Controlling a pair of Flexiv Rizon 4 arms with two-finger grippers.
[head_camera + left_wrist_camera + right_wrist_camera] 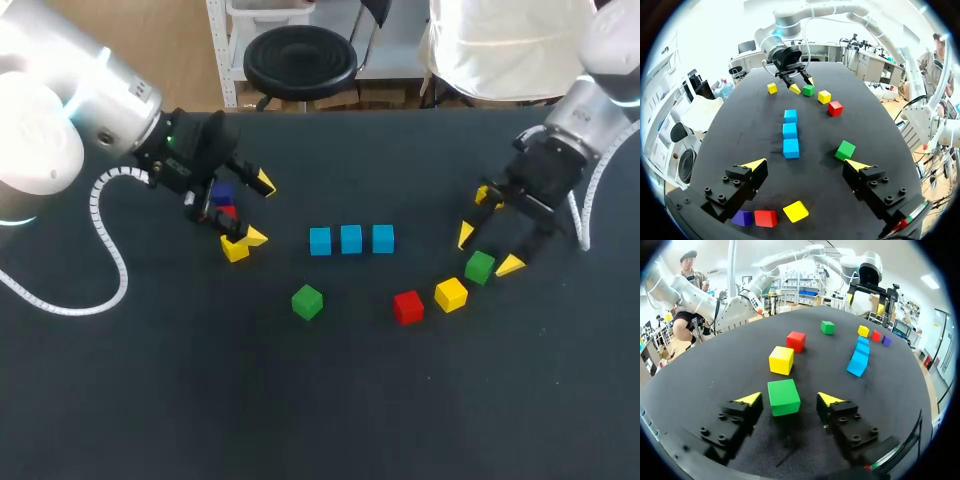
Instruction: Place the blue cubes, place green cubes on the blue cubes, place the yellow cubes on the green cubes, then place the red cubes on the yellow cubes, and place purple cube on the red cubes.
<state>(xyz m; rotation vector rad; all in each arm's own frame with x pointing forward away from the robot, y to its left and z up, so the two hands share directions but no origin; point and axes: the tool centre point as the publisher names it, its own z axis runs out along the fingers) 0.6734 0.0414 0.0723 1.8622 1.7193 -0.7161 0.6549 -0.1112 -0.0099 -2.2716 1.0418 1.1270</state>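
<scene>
Dark counter (300, 400): right hand (488, 250), spread open, straddles the green cube (480, 267) right of the blue row (351, 239); closing off-centre could skew it.

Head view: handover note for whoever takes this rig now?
Left gripper: open, empty, by the purple cube, a red cube and a yellow cube.
Right gripper: open, a green cube between its fingers, not gripped.
Done: three blue cubes in a row mid-table.
Left: all stacking; second green cube, second red cube and second yellow cube lie loose near the row.
</scene>
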